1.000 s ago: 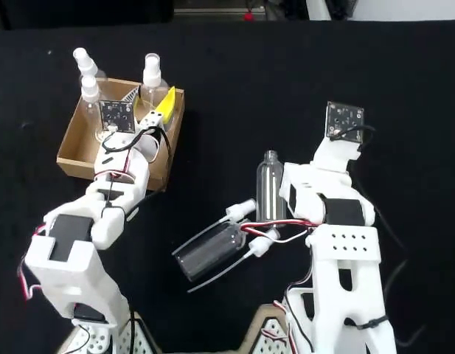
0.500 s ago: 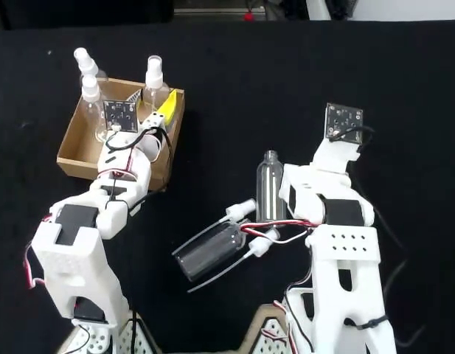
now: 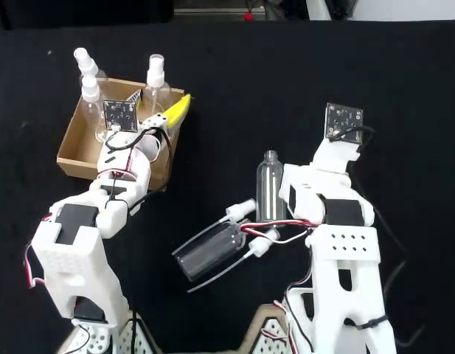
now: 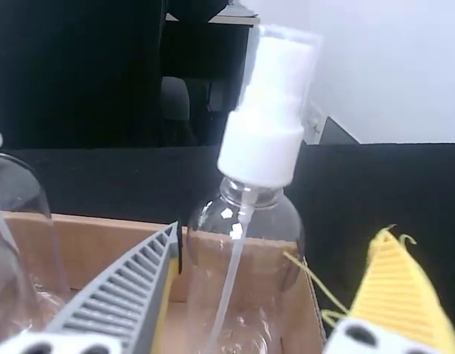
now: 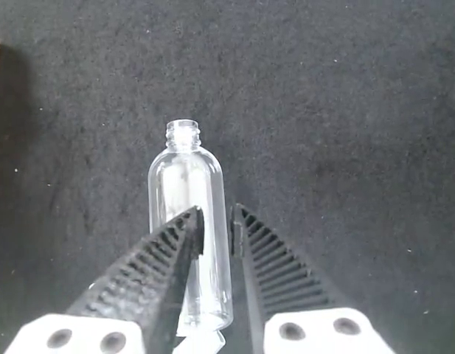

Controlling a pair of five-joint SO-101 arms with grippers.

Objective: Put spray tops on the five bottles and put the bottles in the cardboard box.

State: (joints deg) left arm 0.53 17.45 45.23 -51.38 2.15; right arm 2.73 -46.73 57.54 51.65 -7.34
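It looks like a robotics lab or workshop: a worktop [image 3: 234,66] draped in black cloth carries a white left arm [image 3: 72,243] and right arm [image 3: 345,243] with exposed wiring [image 3: 282,225], a plain white wall [image 4: 389,66] behind.

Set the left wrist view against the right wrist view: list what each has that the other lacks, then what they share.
Left wrist: a capped bottle standing in the box, ahead of the left gripper, whose fingers are wide open, one grey, one yellow. Right wrist: an uncapped bottle on the cloth, beyond the right gripper, its black fingers a narrow gap apart. Both: a clear bottle ahead of the gripper, and black cloth.
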